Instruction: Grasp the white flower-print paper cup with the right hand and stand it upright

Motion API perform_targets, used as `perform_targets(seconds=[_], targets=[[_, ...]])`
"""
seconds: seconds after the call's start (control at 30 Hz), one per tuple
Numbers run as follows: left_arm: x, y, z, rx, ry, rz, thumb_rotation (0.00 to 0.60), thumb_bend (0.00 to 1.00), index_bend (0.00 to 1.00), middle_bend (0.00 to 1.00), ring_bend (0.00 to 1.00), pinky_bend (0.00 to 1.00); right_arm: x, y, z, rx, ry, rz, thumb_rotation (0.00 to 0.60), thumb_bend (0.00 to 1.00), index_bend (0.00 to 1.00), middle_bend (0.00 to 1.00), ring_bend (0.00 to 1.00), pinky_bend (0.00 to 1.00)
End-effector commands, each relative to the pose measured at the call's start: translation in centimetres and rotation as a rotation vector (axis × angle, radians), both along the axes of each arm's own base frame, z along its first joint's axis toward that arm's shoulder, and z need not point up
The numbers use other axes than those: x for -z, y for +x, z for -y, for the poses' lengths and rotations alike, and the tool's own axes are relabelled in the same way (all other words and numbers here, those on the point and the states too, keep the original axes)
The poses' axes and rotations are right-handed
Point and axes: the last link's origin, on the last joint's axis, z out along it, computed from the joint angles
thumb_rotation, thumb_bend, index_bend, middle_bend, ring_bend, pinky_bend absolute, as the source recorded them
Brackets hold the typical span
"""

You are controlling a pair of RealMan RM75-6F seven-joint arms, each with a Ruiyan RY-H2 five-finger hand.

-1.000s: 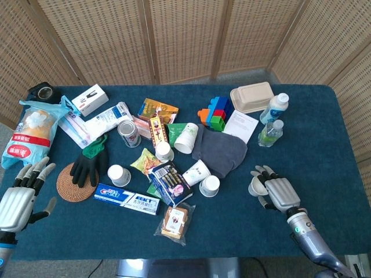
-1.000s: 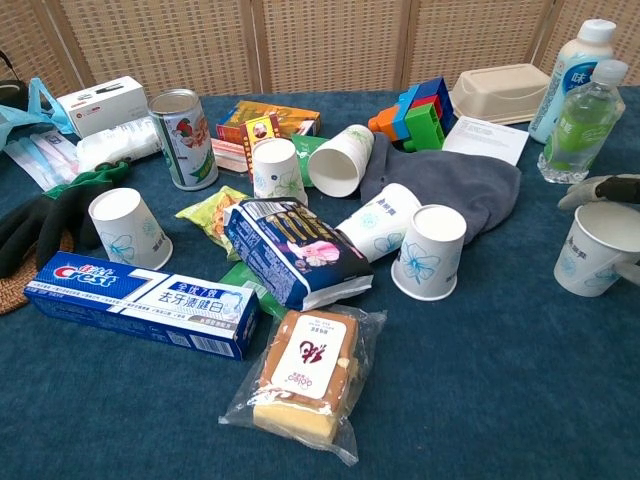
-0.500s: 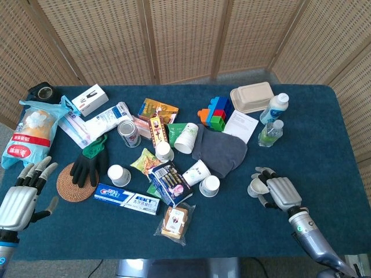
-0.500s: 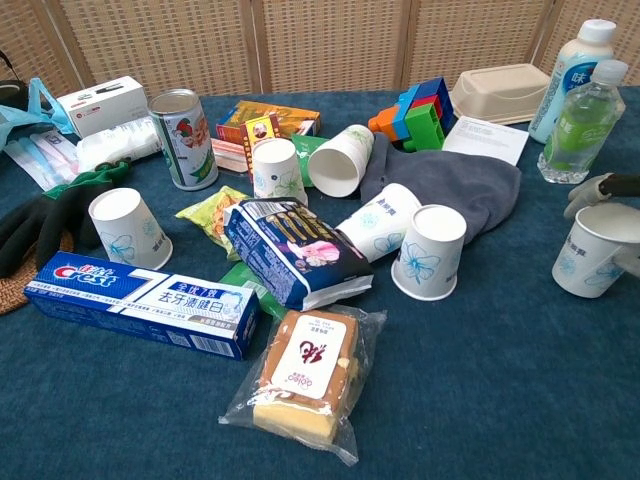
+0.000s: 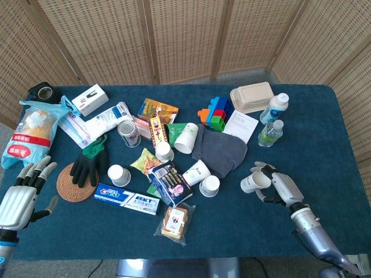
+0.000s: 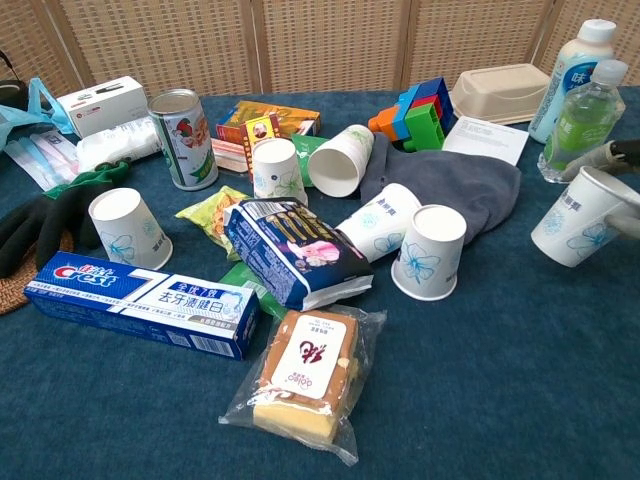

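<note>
My right hand [image 5: 279, 187] is at the table's front right and grips a white flower-print paper cup [image 5: 250, 182]. The chest view shows this cup [image 6: 578, 218] tilted, its narrow end pointing down and left and its wide end up and right, with only a fingertip [image 6: 626, 154] of the hand at the frame's edge. Whether the cup touches the blue cloth I cannot tell. My left hand [image 5: 21, 196] hovers at the front left corner with its fingers spread, holding nothing.
Several more flower-print cups [image 6: 430, 252] sit among the clutter in the middle: a grey cloth [image 5: 222, 150], snack packs, a toothpaste box [image 5: 126, 199] and a can [image 5: 128, 133]. Two bottles [image 5: 271, 132] stand behind the right hand. Bare cloth [image 5: 324, 145] lies further right.
The right hand has turned and shifted slightly left with the cup. The cup, nearly straight a second ago, now leans with its narrow end to the left. The left hand is unchanged.
</note>
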Motion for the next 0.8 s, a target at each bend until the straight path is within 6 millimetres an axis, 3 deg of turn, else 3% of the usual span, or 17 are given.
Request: perform_targets(seconds=[0.03,0.37,0.6,0.7,0.8], targets=[[0.0,0.0,0.0,0.000,-0.001,0.001,0.600,0.47,0.06,0.03,0.00,0.00,0.0,-0.3,0.6,0.060,0.028,0.126,0.600,0.48,0.24,0.16,0.12,0.45],[-0.1,0.2,0.0,0.006,0.001,-0.001,0.600,0.47,0.06,0.03,0.00,0.00,1.3,-2.1,1.0,0.174,0.099,0.306,0.600,0.49,0.23,0.16,0.12,0.45],[-0.1,0.3,0.1,0.011,0.001,-0.001,0.600,0.47,0.06,0.03,0.00,0.00,1.8,-3.4,1.1,0.225,0.129,0.366,0.600,0.49,0.22,0.15,0.12,0.38],[-0.2,0.4,0.1,0.013,0.003,-0.001,0.600,0.47,0.06,0.03,0.00,0.00,2.0,-3.9,1.0,0.230,0.138,0.359,0.600,0.48,0.20,0.14,0.10,0.31],[-0.2,0.5,0.2,0.018,0.001,-0.001,0.600,0.47,0.06,0.03,0.00,0.00,2.0,-4.2,0.7,0.221,0.150,0.350,0.600,0.47,0.12,0.08,0.03,0.12]])
